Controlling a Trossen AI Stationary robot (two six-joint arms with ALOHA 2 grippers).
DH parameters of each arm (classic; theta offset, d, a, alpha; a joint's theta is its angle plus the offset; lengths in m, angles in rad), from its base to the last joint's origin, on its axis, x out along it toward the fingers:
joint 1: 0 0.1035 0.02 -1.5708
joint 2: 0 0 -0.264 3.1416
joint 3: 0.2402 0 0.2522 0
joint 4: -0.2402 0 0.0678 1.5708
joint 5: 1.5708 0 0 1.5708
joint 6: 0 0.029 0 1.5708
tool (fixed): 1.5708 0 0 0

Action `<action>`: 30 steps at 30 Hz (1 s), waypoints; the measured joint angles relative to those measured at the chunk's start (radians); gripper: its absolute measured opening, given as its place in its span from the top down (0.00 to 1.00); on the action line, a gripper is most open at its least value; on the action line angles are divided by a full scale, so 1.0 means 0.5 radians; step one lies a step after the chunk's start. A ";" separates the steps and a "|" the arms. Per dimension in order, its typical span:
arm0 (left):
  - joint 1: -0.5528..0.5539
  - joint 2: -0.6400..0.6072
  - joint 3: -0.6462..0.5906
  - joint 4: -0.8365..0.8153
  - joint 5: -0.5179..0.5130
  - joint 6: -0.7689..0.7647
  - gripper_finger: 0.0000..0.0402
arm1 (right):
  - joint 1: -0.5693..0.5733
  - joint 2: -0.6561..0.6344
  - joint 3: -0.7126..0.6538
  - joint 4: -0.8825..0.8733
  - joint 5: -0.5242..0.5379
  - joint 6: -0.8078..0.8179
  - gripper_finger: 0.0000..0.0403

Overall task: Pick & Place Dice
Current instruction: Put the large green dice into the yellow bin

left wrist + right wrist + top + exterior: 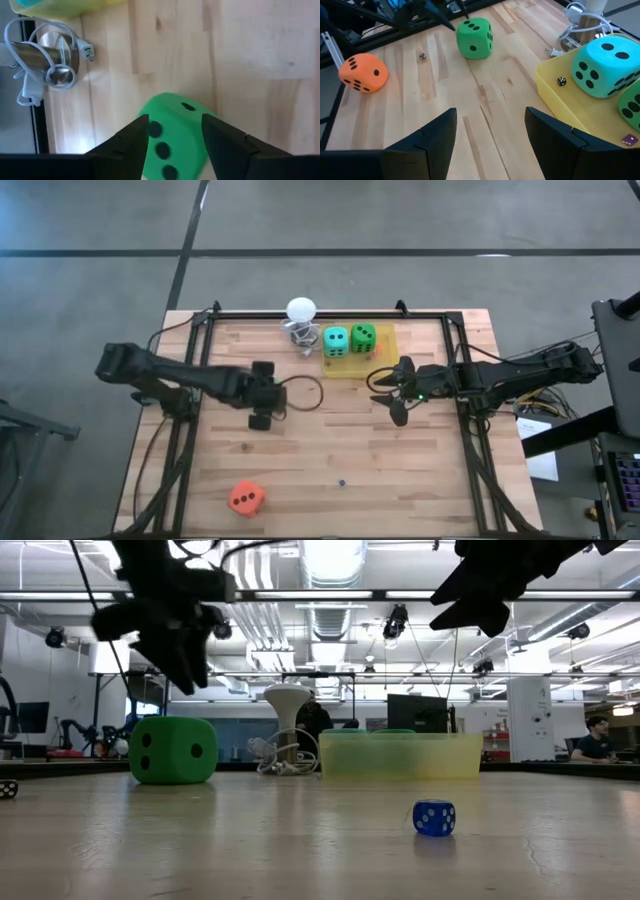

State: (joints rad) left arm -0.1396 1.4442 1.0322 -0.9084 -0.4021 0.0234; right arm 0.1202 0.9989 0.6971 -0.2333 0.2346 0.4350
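One bright green die [474, 37] rests on its bottom face on the wood left of centre; it also shows in the low view [172, 750]. My left gripper [172, 125] hangs open above it, clear of it [170, 635], and hides it in the high view [262, 395]. A teal die [335, 340] and a second green die [363, 337] sit in the yellow tray [385, 362]. The orange-red die [246, 498] lies near the front left. My right gripper [388, 395] stands open over the table, in front of the tray, with nothing between its fingers [435, 132].
A white-topped lamp on a metal stand [300, 315] stands just left of the tray at the far edge. A tiny blue die [434, 817] lies near the table's front centre. A black frame [320, 315] runs along the table's edges.
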 joint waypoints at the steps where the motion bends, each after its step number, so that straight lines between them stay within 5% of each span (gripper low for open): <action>1: -0.041 -0.022 -0.028 0.006 -0.007 -0.035 0.52 | 0.000 0.000 0.000 0.000 -0.004 0.003 0.43; 8: -0.235 -0.057 -0.121 -0.031 -0.068 -0.222 0.44 | 0.003 0.000 0.000 0.013 -0.010 0.019 0.43; 19: -0.227 -0.055 -0.398 0.066 -0.215 -0.196 0.34 | 0.027 -0.001 0.000 0.015 -0.016 0.079 0.43; 30: -0.147 -0.061 -0.631 0.494 -0.373 0.015 0.42 | 0.027 -0.001 0.000 0.015 -0.016 0.120 0.43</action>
State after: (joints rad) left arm -0.2131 1.4136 0.7166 -0.6617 -0.5888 0.0307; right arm 0.1337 0.9985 0.6971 -0.2258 0.2268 0.4950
